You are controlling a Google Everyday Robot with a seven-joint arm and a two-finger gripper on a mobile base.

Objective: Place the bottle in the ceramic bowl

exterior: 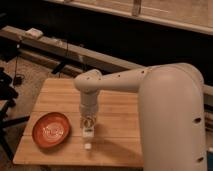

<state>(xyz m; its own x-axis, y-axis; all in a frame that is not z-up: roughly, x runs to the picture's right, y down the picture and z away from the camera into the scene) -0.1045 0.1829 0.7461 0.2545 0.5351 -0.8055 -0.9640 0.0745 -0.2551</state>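
Note:
The ceramic bowl (51, 130), shallow and orange-red with a pale pattern at its centre, sits on the left part of the wooden table (120, 107). The small whitish parts at my gripper's lower end belong to the gripper itself. My gripper points straight down over the middle of the table, a little to the right of the bowl. It is shut with no bottle in it, and its lower end is well above the tabletop.
My large white arm (170, 115) fills the right side of the view and hides the table's right end. A dark rail (75, 52) with cables runs behind the table. A black stand (7, 107) stands at the left.

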